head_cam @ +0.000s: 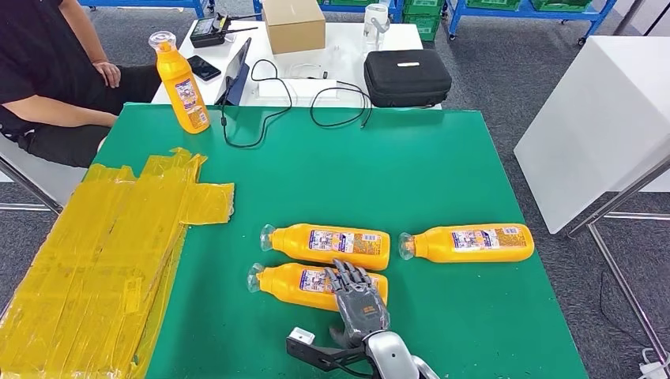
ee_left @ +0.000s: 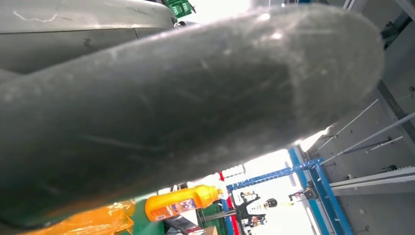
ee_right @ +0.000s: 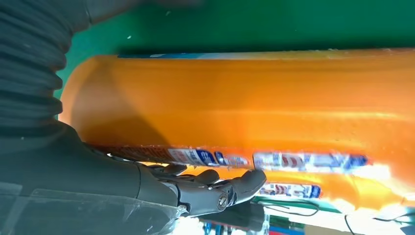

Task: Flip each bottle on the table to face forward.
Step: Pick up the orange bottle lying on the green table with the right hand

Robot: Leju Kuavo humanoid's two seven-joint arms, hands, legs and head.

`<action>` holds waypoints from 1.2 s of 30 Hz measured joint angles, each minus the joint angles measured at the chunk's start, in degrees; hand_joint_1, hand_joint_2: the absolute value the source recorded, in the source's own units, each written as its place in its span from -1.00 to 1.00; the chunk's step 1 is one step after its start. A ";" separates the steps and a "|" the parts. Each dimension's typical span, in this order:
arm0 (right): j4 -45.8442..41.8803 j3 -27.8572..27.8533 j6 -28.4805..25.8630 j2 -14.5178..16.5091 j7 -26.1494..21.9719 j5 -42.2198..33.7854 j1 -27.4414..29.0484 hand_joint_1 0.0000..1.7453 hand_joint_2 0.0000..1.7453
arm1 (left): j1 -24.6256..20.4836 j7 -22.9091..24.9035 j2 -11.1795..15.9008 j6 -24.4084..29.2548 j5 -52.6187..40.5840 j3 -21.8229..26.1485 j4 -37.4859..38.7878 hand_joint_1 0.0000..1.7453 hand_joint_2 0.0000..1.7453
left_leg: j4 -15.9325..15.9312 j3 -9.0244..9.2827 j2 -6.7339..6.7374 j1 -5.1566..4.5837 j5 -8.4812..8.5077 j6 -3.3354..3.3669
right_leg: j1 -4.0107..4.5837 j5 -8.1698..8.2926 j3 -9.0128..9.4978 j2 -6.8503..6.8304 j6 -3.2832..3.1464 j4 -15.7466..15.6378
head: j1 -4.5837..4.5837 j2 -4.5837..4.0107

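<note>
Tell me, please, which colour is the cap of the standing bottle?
The cap of the standing bottle is clear, see-through plastic; the head view shows it best.

A robot lab or test workshop. A green table [head_cam: 442, 158] stands on grey carpet floor [head_cam: 506, 71], part covered by yellow taped sheeting [head_cam: 95, 253]. Behind it a white desk [head_cam: 332, 39] holds a cardboard box [head_cam: 293, 24], a black case [head_cam: 407, 76], cables [head_cam: 316, 99] and a controller [head_cam: 207, 30]. Blue racks [head_cam: 521, 12] with green crates [head_cam: 423, 20] line the back
</note>
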 joint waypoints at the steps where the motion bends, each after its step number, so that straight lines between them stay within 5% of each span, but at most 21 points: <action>1: 0.37 -0.09 0.36 0.04 0.14 0.15 -0.26 1.00 1.00 | 0.00 0.00 -0.01 -0.08 0.03 0.00 0.05 -1.00 -1.00 | 0.00 0.01 0.00 0.00 0.02 0.00 | 0.00 0.01 0.01 0.00 0.00 0.00 | 0.00 0.00; 35: 5.56 -0.83 4.39 -0.50 -4.34 -3.24 -4.71 1.00 1.00 | 0.15 1.26 -0.21 -4.16 3.15 0.13 1.87 -1.00 -1.00 | -0.01 0.43 0.02 0.00 0.05 -0.04 | 0.00 0.09 0.33 0.07 -0.14 -0.04 | -0.01 0.00; 36: 5.25 -1.00 4.07 -0.52 -6.47 -5.86 -4.56 1.00 1.00 | 0.15 2.51 -0.22 -6.62 4.47 0.28 2.48 -1.00 -0.50 | -0.01 0.47 0.03 0.00 0.04 -0.05 | 0.01 0.09 0.34 0.10 -0.14 -0.04 | 0.00 0.00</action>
